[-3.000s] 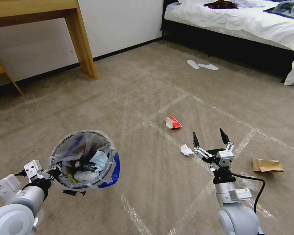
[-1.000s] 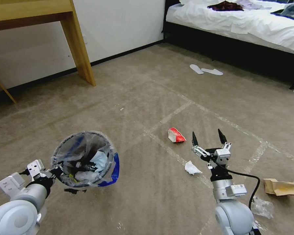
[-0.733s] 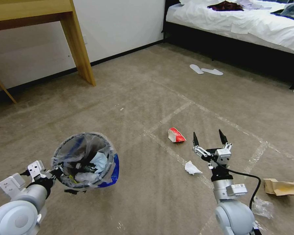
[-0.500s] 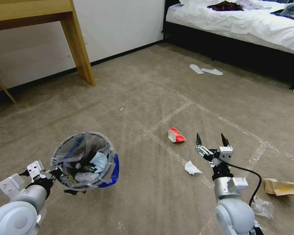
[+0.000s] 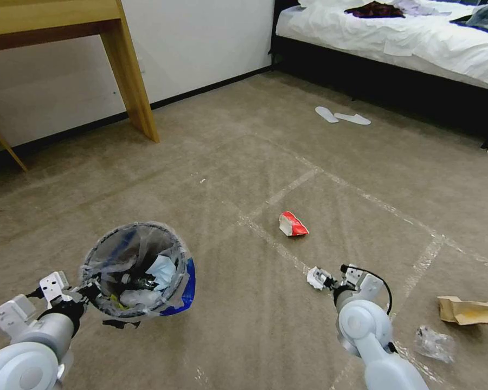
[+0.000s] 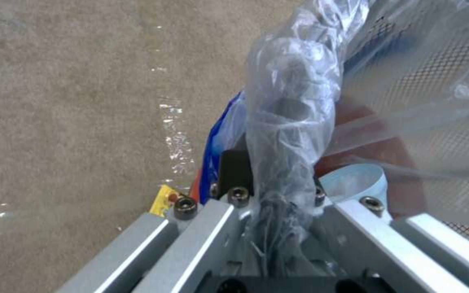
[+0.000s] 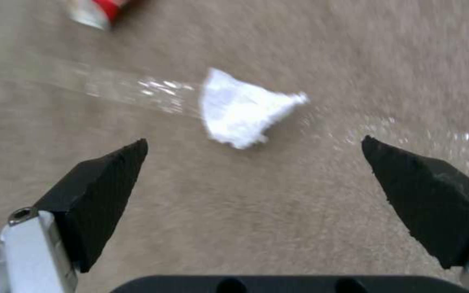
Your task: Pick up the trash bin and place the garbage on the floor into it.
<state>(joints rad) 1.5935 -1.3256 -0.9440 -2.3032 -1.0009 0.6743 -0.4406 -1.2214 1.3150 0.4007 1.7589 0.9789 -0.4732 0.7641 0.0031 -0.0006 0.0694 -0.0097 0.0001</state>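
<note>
Crinkled clear plastic lines the trash bin point(image 5: 138, 268), which is held off the floor point(image 5: 228, 162) at the robot's left side, so the lifting part of the task is judged done. The left gripper point(image 6: 278, 211) is seen in its wrist view clamped on the bin's rim, with the bunched liner caught between its jaws. Several pieces are already lying inside the bin, among them white tissue and something pale blue.

Four pieces of garbage are left on the carpet. A crumpled white tissue point(image 7: 242, 110) lies on a strip of clear tape, just ahead of the right gripper point(image 7: 256, 162), whose black jaws are spread wide to either side of it and are not yet touching it. That gripper is lowered close to the floor point(image 5: 336, 277). A red-white crushed carton point(image 5: 293, 224) is seen a little beyond the tissue. A brown paper bag point(image 5: 465, 311) and a clear wrapper point(image 5: 434, 343) lie close together to the right. Roughly the latter part of the collecting is judged to remain.
</note>
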